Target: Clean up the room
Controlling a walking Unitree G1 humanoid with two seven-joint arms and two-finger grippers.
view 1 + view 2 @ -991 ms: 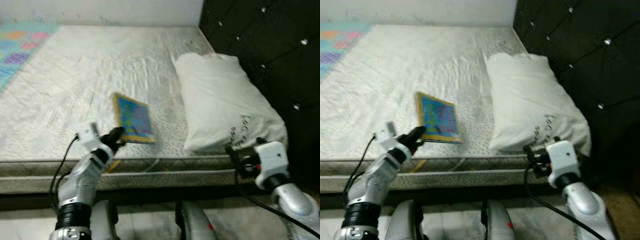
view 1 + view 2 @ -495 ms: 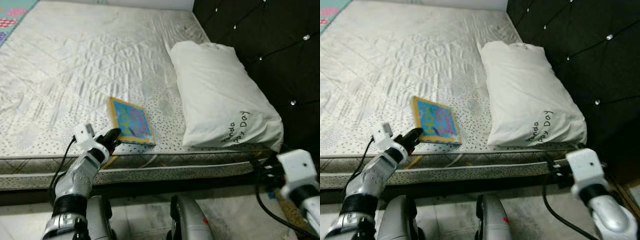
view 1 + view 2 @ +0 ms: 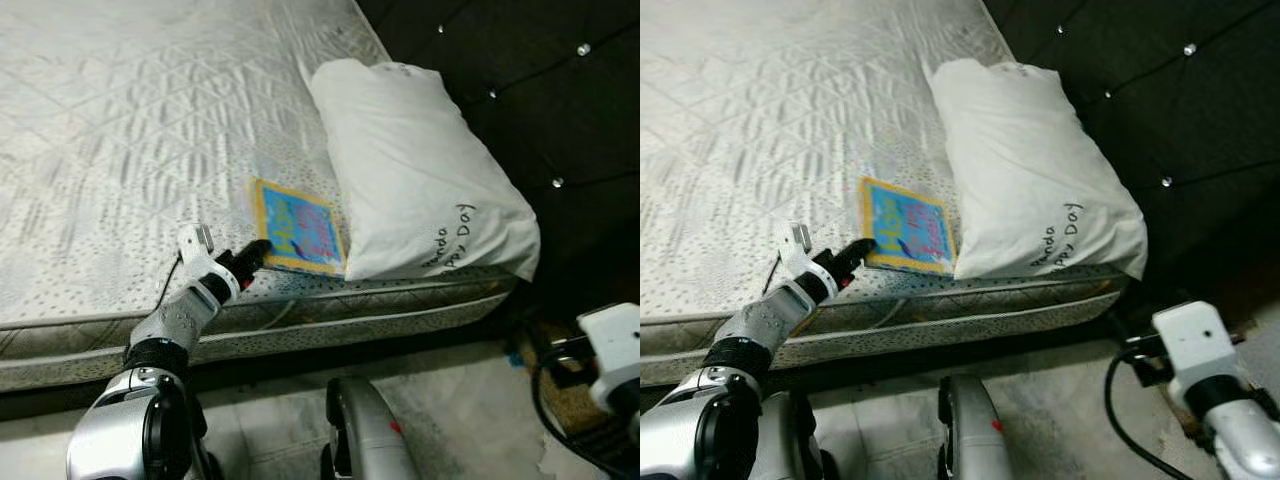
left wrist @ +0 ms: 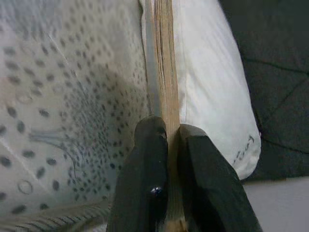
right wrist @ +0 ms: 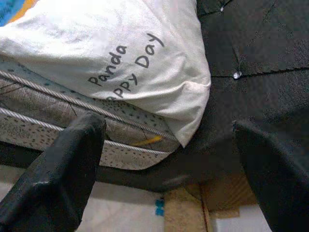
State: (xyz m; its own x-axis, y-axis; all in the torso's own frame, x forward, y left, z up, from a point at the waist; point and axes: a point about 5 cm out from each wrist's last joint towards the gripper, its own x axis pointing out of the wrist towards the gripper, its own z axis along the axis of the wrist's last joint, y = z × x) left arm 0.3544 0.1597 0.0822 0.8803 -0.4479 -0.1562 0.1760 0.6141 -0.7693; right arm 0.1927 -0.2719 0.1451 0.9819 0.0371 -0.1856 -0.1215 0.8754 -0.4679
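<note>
A thin picture book [image 3: 298, 228] with a blue cover and yellow border is held tilted over the bare mattress [image 3: 130, 140], its far edge against a white pillow [image 3: 410, 170]. My left gripper [image 3: 255, 251] is shut on the book's near corner; the left wrist view has both black fingers [image 4: 147, 159] pinching the page edges [image 4: 164, 58]. My right gripper [image 5: 164, 159] is open, hanging low beside the bed's corner and holding nothing. It faces the pillow end printed "Panda Happy Day" [image 5: 126, 55].
A dark tufted headboard [image 3: 520, 70] stands along the right of the bed. Pale floor [image 3: 450, 420] runs along the front of the mattress edge [image 3: 400, 310], with something brown on the floor [image 3: 560, 385] by the corner. My own legs [image 3: 365, 440] are below.
The whole view has swung right and down. My left gripper has moved the book to the right, up against the pillow. My right arm has moved further right.
</note>
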